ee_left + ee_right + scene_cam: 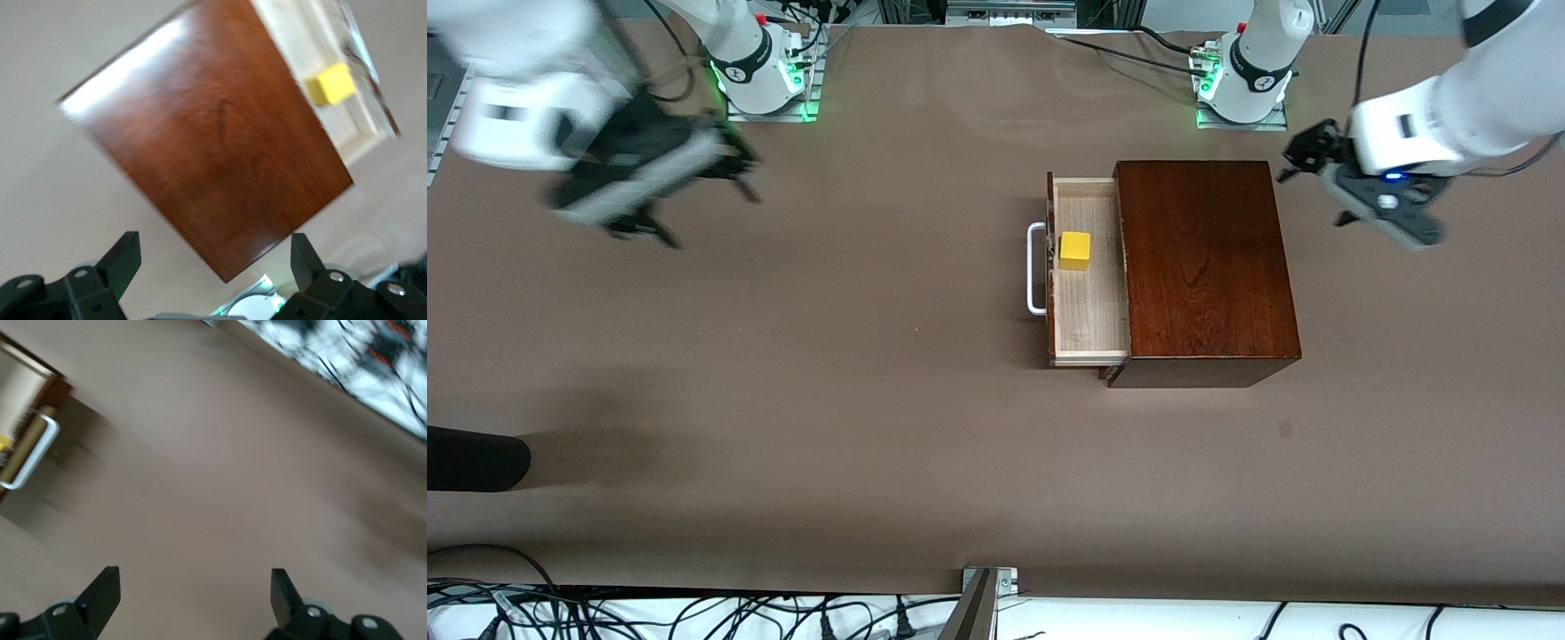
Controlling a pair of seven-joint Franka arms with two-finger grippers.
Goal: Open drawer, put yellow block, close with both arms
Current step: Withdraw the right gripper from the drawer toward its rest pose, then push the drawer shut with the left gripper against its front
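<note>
Both arms hang raised, left tool (pixel 1294 164) and right tool (pixel 720 191) with fingers spread wide.

No text, label, brand, number or sign can be read on anything in view

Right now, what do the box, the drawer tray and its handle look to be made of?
The box looks like dark reddish wood with a glossy varnish: grain shows, and its top reflects glare in the left wrist view. The drawer tray looks like pale unfinished wood, matte with faint grain. The handle is a smooth white bar, plastic or coated metal; I cannot tell which.
</note>
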